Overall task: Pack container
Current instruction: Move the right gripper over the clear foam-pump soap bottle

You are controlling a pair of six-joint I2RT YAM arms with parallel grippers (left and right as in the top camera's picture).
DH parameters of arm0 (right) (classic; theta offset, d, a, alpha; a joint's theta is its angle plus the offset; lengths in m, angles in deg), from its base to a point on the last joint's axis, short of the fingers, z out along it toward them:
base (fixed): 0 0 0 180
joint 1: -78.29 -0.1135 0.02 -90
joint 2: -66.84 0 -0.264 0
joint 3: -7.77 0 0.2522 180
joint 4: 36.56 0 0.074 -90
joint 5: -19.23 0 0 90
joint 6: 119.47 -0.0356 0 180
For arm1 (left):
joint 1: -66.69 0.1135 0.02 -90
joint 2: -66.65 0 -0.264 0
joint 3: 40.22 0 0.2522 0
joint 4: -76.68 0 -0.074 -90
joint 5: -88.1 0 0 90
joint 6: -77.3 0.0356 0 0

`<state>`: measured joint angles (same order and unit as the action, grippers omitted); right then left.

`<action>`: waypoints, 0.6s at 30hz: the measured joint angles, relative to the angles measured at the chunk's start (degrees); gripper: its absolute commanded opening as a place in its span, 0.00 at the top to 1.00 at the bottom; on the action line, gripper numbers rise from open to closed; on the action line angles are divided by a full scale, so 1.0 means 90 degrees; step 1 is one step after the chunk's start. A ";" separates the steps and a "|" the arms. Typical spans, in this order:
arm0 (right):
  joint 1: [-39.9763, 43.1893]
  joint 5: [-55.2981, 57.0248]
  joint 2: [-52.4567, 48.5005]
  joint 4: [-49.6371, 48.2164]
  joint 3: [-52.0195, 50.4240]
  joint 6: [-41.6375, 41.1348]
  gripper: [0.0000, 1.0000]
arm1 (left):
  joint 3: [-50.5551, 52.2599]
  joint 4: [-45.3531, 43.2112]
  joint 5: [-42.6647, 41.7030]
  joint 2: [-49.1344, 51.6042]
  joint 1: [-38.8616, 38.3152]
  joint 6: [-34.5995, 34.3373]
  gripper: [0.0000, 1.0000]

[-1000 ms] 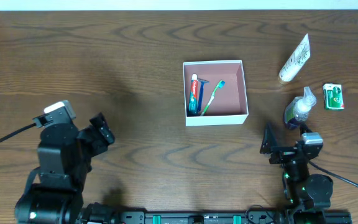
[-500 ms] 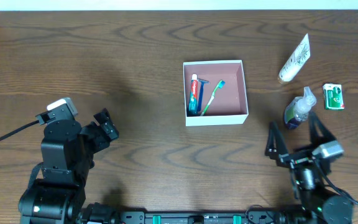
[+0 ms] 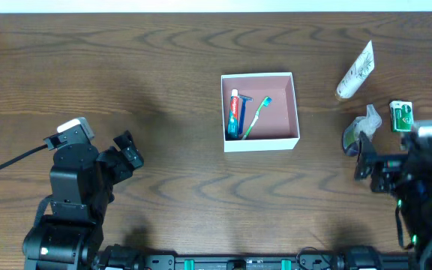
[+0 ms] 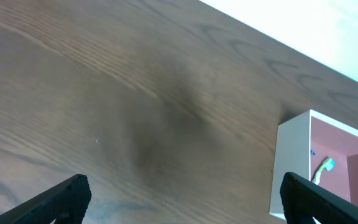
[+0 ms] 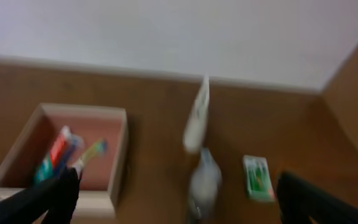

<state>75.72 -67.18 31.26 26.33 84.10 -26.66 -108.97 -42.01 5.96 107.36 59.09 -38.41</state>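
Toiletries wait on a dark wood-grain worktop point(image 3: 163, 75): a white tube point(image 3: 355, 71) lies at the far right, a small green packet point(image 3: 402, 116) sits nearer the edge, and a clear bottle point(image 3: 357, 131) lies between them and the right hand point(image 3: 367, 159), which covers the bottle's near end from overhead. The container point(image 3: 261, 142) sits at mid-worktop, well apart from both arms, holding a red-and-white toothpaste tube point(image 3: 235, 111), a green toothbrush point(image 3: 256, 116) and a blue razor between them. The right wrist view is blurred; the left wrist view cuts the container off at its edge. The left hand point(image 3: 128, 150) hangs over bare wood. Both hands gape wide, gripping nothing.
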 measured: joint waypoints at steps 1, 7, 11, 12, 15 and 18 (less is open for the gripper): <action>-0.0002 0.0051 -0.0403 0.0396 0.0372 0.0046 0.01 | 0.0000 -0.0002 0.0000 0.0000 0.0000 0.0000 0.02; 0.0134 0.0124 -0.2157 0.1817 0.1843 0.0318 0.01 | 0.0000 0.0002 0.0002 0.0000 0.0000 0.0000 0.02; 0.0367 0.0034 -0.3194 0.2654 0.2450 0.0634 0.01 | 0.0000 0.0002 0.0002 0.0002 0.0000 0.0002 0.02; 0.0418 0.0056 -0.3412 0.2888 0.2531 0.0690 0.01 | 0.0000 0.0002 0.0005 0.0000 0.0000 0.0000 0.02; 0.0495 0.0180 -0.3942 0.3327 0.2579 0.0794 0.01 | 0.0000 0.0000 0.0005 0.0002 0.0000 0.0000 0.02; 0.0529 0.0216 -0.4286 0.3240 0.2579 0.0809 0.01 | 0.0000 0.0000 0.0005 0.0002 0.0000 0.0000 0.02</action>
<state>80.48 -65.23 -7.31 55.49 107.31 -19.38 -108.97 -42.01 6.01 107.38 59.09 -38.41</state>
